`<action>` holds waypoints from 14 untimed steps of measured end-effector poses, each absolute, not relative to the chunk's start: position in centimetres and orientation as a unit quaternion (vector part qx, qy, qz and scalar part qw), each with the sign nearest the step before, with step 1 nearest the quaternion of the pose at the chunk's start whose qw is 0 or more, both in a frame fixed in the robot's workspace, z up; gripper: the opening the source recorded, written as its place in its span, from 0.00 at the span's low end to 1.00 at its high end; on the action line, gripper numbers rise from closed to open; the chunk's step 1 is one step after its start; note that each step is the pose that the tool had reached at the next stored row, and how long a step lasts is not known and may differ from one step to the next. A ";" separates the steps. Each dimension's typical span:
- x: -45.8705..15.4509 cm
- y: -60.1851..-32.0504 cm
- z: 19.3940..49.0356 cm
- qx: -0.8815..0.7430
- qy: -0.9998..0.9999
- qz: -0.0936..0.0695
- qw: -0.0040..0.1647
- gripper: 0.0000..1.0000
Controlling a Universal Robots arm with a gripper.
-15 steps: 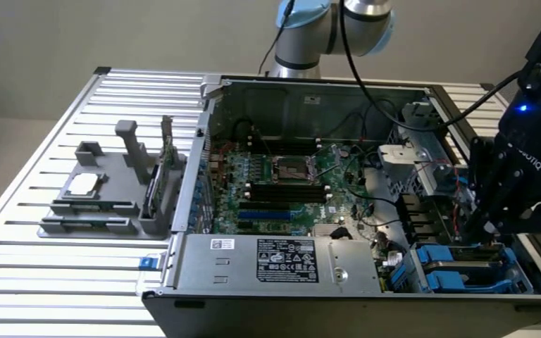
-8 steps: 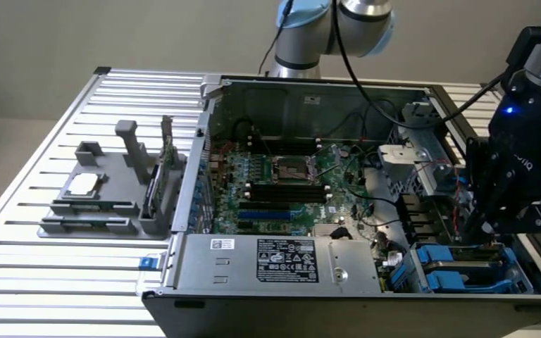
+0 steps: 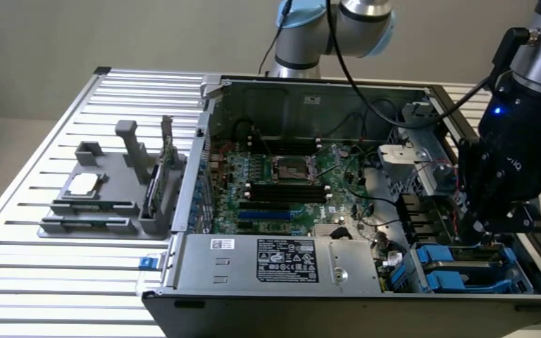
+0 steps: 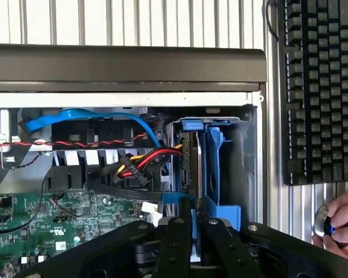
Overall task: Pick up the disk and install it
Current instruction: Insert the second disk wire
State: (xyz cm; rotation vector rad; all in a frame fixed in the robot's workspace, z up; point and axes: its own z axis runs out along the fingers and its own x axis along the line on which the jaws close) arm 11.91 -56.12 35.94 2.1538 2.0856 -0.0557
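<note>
The disk (image 4: pixel 213 156) stands on edge in the drive bay at the corner of the open computer case, its blue carrier and dark metal side showing. My gripper (image 4: pixel 195 223) reaches down into that bay, its two black fingers (image 4: pixel 177 243) pressed close together with the carrier's blue edge between them. In the exterior view the gripper (image 3: pixel 484 236) hangs over the blue carriers (image 3: pixel 458 271) in the case's near corner at the exterior view's right. The arm hides the fingertips there.
Red, yellow and black power leads (image 4: pixel 145 162) and a blue data cable (image 4: pixel 93 116) lie beside the bay. The power-supply box (image 3: pixel 280 260) and motherboard (image 3: pixel 280 183) fill the case. A grey fixture (image 3: pixel 92 193) stands outside. A keyboard (image 4: pixel 322 87) and a hand (image 4: pixel 342 226) are nearby.
</note>
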 end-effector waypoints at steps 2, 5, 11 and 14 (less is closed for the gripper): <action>11.8 -56.1 35.9 0.716 0.694 -0.017 0.073 0.11; 11.7 -56.0 35.9 0.716 0.694 -0.014 0.076 0.11; 11.7 -55.8 35.9 0.716 0.694 -0.009 0.080 0.11; 11.6 -55.6 35.9 0.716 0.694 -0.009 0.080 0.12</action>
